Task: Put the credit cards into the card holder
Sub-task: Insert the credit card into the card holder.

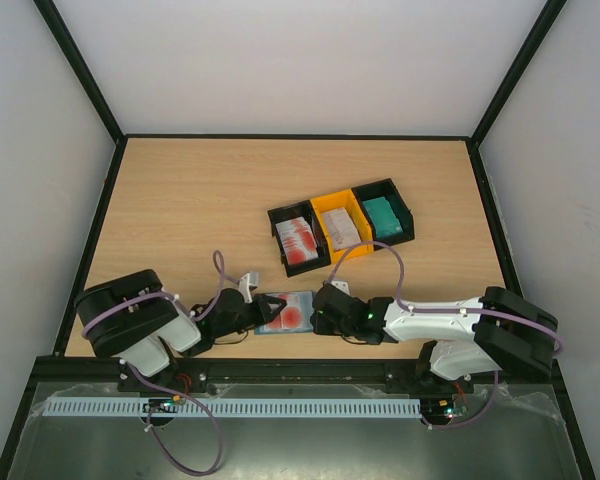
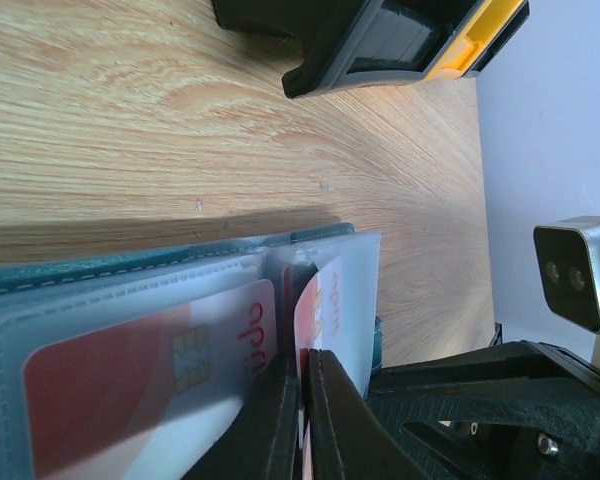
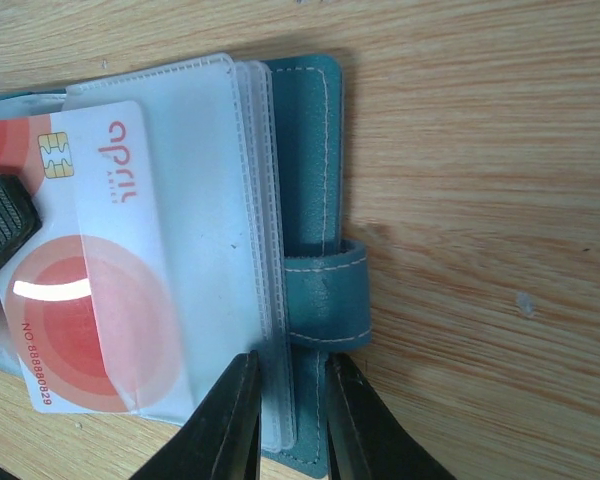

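The blue-teal card holder [image 1: 285, 312] lies open on the table between my two grippers, its clear sleeves up. My left gripper [image 1: 263, 313] [image 2: 305, 385] is shut on the edge of a red-and-white credit card [image 2: 325, 300] that sits partly inside a clear sleeve. A second red-and-white card [image 2: 140, 375] fills the neighbouring sleeve. My right gripper [image 1: 318, 312] [image 3: 288, 405] is part open at the holder's right edge, with the sleeves and the teal cover [image 3: 305, 150] between its fingers, just below the clasp loop [image 3: 325, 295]. In the right wrist view the card [image 3: 90, 290] shows through the sleeve.
Three bins stand in a row behind the holder: a black one with red-and-white cards [image 1: 300, 243], a yellow one with whitish cards [image 1: 342, 228] and a black one with green cards [image 1: 383, 216]. A black frame [image 1: 110, 215] and white walls border the table.
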`<state>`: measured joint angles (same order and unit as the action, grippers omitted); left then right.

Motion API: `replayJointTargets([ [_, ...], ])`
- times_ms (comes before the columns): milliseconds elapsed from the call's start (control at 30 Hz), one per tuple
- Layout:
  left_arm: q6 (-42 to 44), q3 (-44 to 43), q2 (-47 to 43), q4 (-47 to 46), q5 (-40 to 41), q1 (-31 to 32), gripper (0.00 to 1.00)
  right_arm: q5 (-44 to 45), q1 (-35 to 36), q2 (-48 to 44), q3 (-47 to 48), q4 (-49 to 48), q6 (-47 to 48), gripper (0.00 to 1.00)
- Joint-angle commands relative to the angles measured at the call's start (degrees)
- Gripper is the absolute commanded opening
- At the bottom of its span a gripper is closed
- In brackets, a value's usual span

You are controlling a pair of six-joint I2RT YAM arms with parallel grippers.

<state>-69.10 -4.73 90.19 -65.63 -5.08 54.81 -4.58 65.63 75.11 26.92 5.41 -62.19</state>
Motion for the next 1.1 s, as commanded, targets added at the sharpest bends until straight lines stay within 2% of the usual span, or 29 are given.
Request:
replayJointTargets([
  [0, 0.2, -0.7, 0.6, 0.3, 0.5, 2.0, 0.07, 0.0, 0.0, 0.7, -1.9, 2.9, -0.6, 0.16],
  [200, 1.7, -4.2, -1.3, 7.0, 2.5, 3.9, 0.16, 0.1, -0.1, 0.8, -1.7, 3.0, -0.5, 0.16],
  [300, 0.5, -3.8, -4.6, 12.0, 2.7, 3.6, 0.27, 0.3, -0.1, 0.4, -1.9, 2.9, -0.8, 0.16],
  [367, -0.6, -3.9, -7.9, 16.5, 1.1, 2.7, 0.38, 0.3, -0.1, 0.3, -1.7, 3.5, -0.9, 0.13],
  [500, -0.3, -5.9, -15.9, 30.5, 2.5, 2.4, 0.58, 0.4, 0.0, -0.2, -2.3, 3.1, -1.3, 0.12],
  [633, 1.5, -9.1, -20.8, 42.1, 2.1, 1.4, 0.71, 0.1, 0.0, 0.5, -2.0, 2.7, -1.2, 0.12],
  [933, 1.9, -12.9, -22.1, 55.7, 1.0, -0.3, 0.76, 0.1, -0.1, 0.9, -1.8, 2.0, -1.2, 0.12],
  [1067, 1.3, -12.9, -20.2, 54.5, -1.8, -0.2, 0.69, 0.1, 0.0, 1.0, -1.6, 1.9, -1.0, 0.12],
])
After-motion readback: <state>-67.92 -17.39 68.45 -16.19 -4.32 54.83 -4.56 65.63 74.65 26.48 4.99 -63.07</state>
